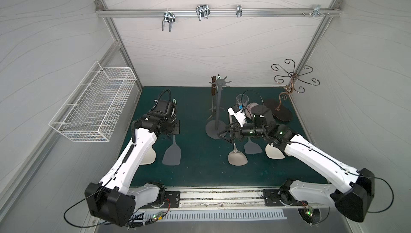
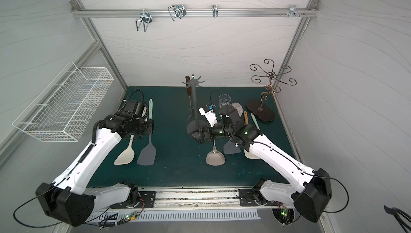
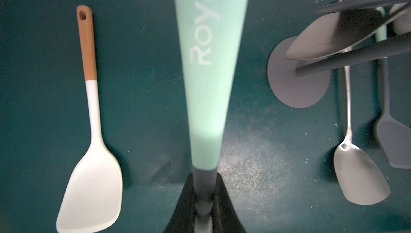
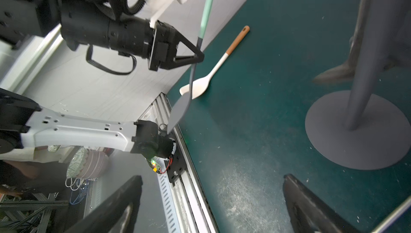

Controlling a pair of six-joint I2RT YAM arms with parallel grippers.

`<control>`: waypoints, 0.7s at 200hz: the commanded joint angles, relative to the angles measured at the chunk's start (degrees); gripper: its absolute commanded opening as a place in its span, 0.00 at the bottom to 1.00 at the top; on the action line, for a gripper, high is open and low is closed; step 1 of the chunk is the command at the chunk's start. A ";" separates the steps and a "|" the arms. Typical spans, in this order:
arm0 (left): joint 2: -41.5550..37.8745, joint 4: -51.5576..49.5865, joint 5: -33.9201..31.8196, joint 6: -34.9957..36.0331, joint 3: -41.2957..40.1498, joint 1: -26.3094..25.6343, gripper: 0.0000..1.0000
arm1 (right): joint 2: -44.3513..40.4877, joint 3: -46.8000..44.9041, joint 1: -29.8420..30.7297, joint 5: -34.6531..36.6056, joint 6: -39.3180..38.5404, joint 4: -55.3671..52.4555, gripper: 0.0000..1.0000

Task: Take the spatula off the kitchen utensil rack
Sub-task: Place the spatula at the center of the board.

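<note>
Clamping spatula (image 2: 146, 155) neck: left gripper (image 4: 199, 54); handle toward upper frame, blade lower; open mat (image 2: 175, 165) rightward; right gripper (image 4: 212, 177) gaping, empty.

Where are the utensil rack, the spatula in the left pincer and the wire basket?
utensil rack (image 1: 217, 109): a top view, pole.
spatula (image 3: 206, 76): left wrist view, mint handle.
wire basket (image 1: 89, 114): a top view, mesh side.

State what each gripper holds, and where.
Left gripper: mint-handled spatula, clamped at the dark neck just below the mint handle. Right gripper: open, holding nothing.
</note>
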 commanded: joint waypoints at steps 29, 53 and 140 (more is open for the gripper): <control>9.17 -4.88 -4.32 2.14 6.42 2.59 0.00 | -0.52 -2.65 0.33 1.03 -2.37 -2.29 0.99; 16.05 -7.92 -4.59 2.96 10.69 3.74 0.00 | 0.64 -1.88 0.33 0.35 -2.89 -3.40 0.99; 34.75 -11.74 -4.77 4.69 20.39 5.41 0.00 | -0.76 -5.64 0.33 1.46 -0.87 0.49 0.99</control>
